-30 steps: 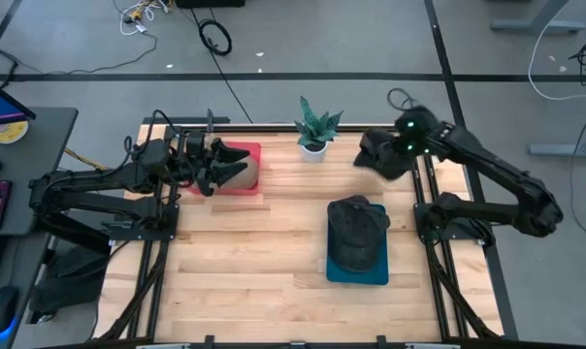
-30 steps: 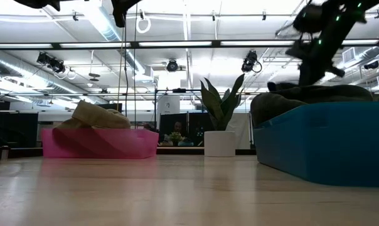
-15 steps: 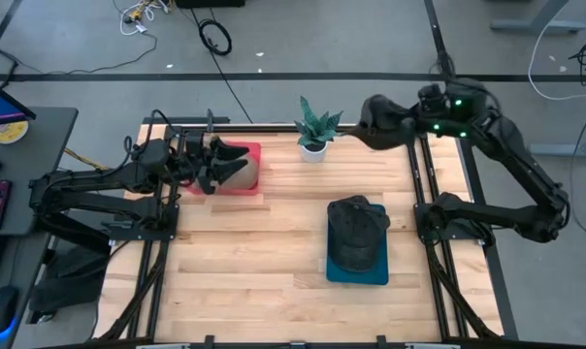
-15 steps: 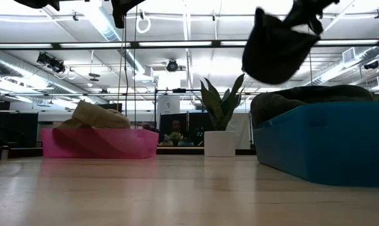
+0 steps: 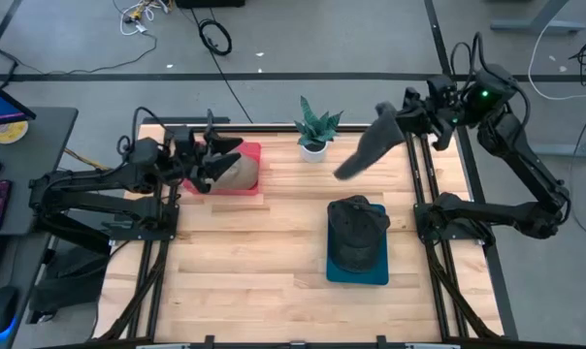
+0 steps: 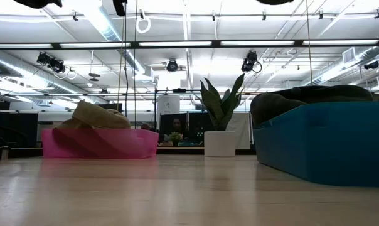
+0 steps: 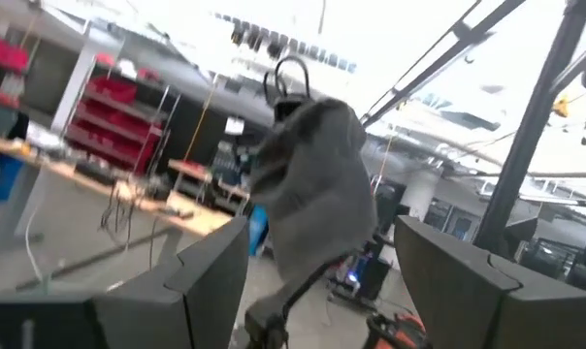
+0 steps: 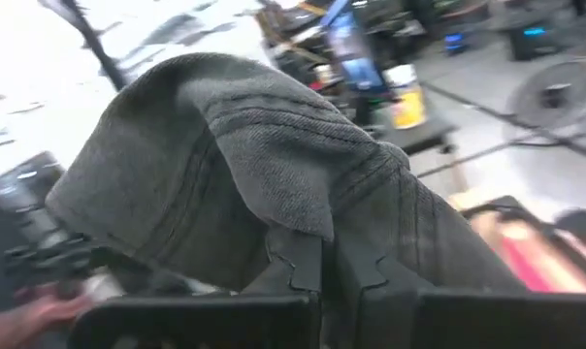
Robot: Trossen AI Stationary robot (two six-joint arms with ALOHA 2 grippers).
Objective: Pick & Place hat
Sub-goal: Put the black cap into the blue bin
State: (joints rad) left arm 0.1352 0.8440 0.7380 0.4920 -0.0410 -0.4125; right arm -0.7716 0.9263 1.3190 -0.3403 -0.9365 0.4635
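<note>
**Grey hat carried high toward a bin**

The right gripper has its fingers clenched on a dark grey knitted hat, held well above the wooden bench, probably to clear the potted plant. The left gripper hovers with fingers spread over the pink tray holding a tan hat.

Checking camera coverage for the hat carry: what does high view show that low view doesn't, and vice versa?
Only high: the right pincer shut on a dark grey hat in the air, and the left pincer over the pink bin. Only low: the room behind the table. Both: the pink bin with its tan hat, the plant, and the blue bin holding dark hats.
</note>
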